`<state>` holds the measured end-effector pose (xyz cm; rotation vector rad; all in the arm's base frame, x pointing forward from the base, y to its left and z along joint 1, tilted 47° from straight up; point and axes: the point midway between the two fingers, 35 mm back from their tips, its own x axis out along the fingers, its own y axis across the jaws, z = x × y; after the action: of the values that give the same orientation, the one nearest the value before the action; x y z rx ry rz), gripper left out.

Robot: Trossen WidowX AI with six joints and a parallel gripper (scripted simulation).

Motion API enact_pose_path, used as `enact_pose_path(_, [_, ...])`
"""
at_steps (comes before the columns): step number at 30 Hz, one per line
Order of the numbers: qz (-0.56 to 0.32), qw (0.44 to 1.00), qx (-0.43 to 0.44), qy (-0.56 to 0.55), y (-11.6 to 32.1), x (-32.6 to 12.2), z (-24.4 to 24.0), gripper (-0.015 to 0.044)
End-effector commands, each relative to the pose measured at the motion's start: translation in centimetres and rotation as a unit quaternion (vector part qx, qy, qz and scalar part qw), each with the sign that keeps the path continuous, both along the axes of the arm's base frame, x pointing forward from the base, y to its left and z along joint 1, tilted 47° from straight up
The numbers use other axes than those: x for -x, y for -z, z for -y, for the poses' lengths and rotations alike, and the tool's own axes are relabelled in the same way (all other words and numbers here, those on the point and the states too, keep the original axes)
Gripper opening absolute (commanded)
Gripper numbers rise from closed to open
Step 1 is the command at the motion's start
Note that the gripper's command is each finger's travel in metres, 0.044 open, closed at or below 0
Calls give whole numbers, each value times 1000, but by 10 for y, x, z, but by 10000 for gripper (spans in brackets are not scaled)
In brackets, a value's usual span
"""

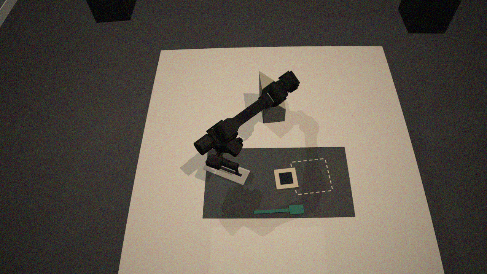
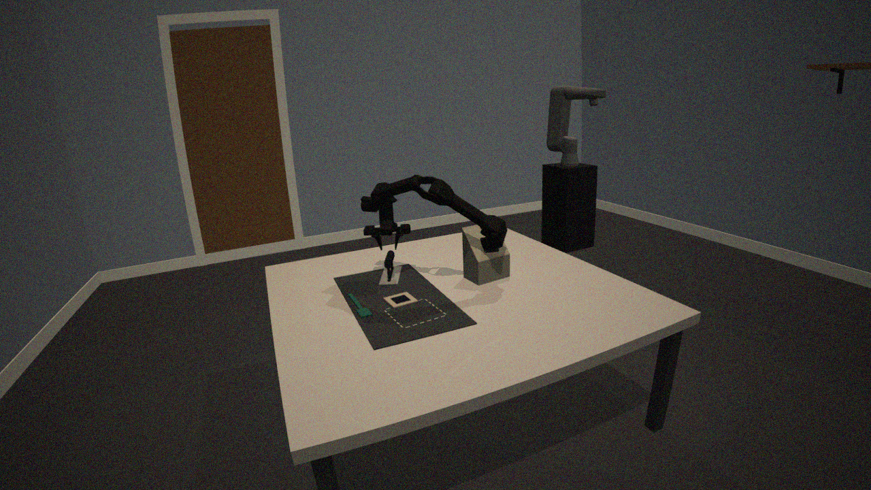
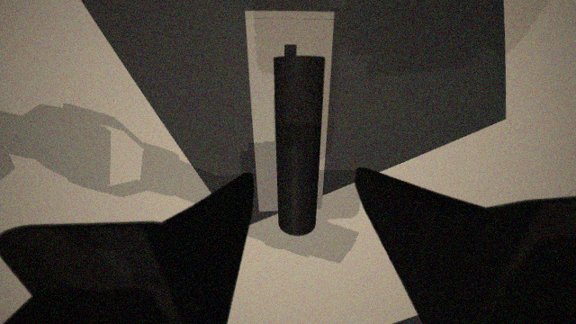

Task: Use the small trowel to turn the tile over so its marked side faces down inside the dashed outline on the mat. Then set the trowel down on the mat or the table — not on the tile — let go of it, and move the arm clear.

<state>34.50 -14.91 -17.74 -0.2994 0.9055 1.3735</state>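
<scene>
The trowel (image 1: 238,179) (image 2: 389,262) (image 3: 298,135) has a black handle raised over a pale flat blade. Its blade rests at the left end of the mat (image 1: 262,160) (image 2: 377,335) in the top view. My gripper (image 2: 388,249) (image 3: 304,178) is open above the handle. In the wrist view the fingertips stand apart on both sides of the handle's line, without touching it. The pale tile (image 1: 285,178) (image 2: 400,299) lies flat with its dark square mark up. Its right edge slightly overlaps the left side of the dashed outline (image 1: 325,158) (image 2: 446,314).
A flat green tool (image 1: 296,209) (image 2: 363,312) lies along the mat's front edge in the top view. The arm's wedge-shaped base block (image 1: 274,115) (image 2: 487,268) stands behind the mat on the pale table (image 1: 374,102) (image 2: 548,341).
</scene>
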Motion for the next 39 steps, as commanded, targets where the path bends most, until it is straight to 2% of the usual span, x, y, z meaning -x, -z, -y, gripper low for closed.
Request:
enact_pose_path(1, [0,1000,0,0,-2,0,2,296])
enact_pose_path(10, [17,998,28,53,-29,-15,31,300])
enact_pose_path(20, [-52,983,52,170,-15,-17,32,300])
enact_pose_path(39, [-186,883,63,426,8,-19,30,300])
